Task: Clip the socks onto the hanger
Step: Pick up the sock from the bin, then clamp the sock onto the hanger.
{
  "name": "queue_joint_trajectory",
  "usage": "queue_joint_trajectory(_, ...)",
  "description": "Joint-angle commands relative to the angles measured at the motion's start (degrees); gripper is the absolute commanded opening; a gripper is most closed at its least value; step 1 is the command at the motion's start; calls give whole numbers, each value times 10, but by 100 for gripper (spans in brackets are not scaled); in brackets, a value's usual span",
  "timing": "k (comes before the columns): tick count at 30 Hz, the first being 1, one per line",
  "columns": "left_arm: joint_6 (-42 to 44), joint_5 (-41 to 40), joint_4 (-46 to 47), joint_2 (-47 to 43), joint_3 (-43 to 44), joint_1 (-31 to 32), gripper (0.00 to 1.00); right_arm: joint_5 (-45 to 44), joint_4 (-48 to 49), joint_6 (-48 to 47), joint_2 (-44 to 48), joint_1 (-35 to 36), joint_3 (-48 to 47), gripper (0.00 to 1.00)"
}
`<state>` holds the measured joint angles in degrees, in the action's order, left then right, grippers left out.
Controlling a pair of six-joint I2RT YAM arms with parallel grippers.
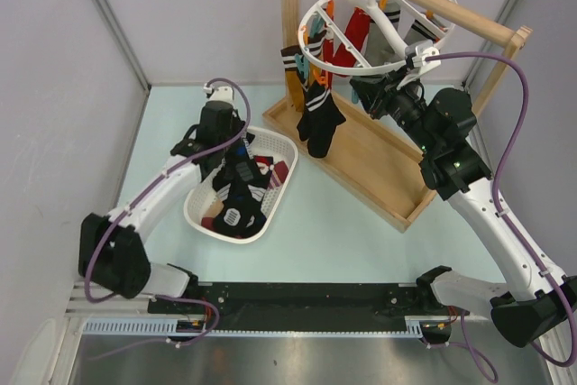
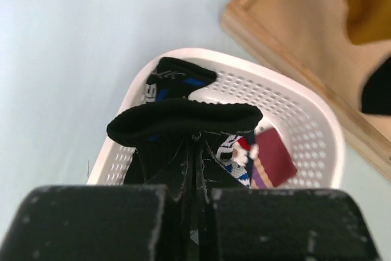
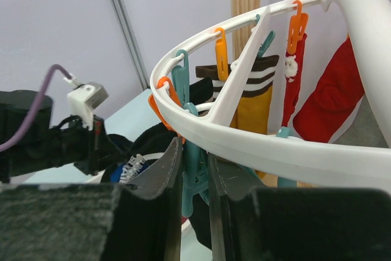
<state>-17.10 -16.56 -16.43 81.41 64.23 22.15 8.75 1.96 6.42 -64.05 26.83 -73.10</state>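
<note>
Beneath the left gripper (image 2: 197,145) and right gripper (image 3: 194,154), pale table (image 1: 361,241). Wooden frame (image 1: 379,164) stands beyond the right fingers (image 3: 165,175), and its rail carries the hanger (image 3: 275,151) by the hook. The hanger's ring passes just above those fingers. Basket (image 2: 293,99), white and perforated, sits directly under the left fingers (image 2: 183,169).

Loose socks (image 1: 239,196) lie piled in the basket around the left fingers. Others already hang from the ring: a black striped sock (image 1: 317,119) on the side toward the left arm, and a red sock (image 3: 327,102) and a mustard striped sock (image 3: 253,99) beyond the right fingers.

Left fingers are clenched on the cuff of a black sock (image 2: 183,120), which drapes over the fingertips. It sits low over the basket; cannot tell whether it is lifted clear. Right fingers are squeezed on a teal clip (image 3: 190,172) hanging under the ring. Whether its mouth gapes is hidden.

Judgement: partway through. Several socks are clipped, more than one is left in the basket. The next sock is gripped but not yet at the hanger, and the clip looks readied to take it.
</note>
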Motion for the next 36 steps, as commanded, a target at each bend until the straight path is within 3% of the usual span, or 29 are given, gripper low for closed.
queue_joint_trajectory(1,87,17,75,-118,-36,50,0,-6,8,-3,6,2,-18,0)
queue_joint_trajectory(8,214,31,198,-245,-87,169,0,-8,6,-1,7,2,-18,0)
queue_joint_trajectory(13,294,47,236,-281,-82,268,0,-8,7,2,9,2,-18,0)
queue_joint_trajectory(17,328,67,254,-275,-69,312,0,-9,8,4,9,2,-18,0)
queue_joint_trajectory(25,267,125,268,-188,-7,333,0,-8,10,4,10,2,-18,0)
queue_joint_trajectory(36,160,151,209,-28,142,340,0,-7,13,3,15,0,-18,0)
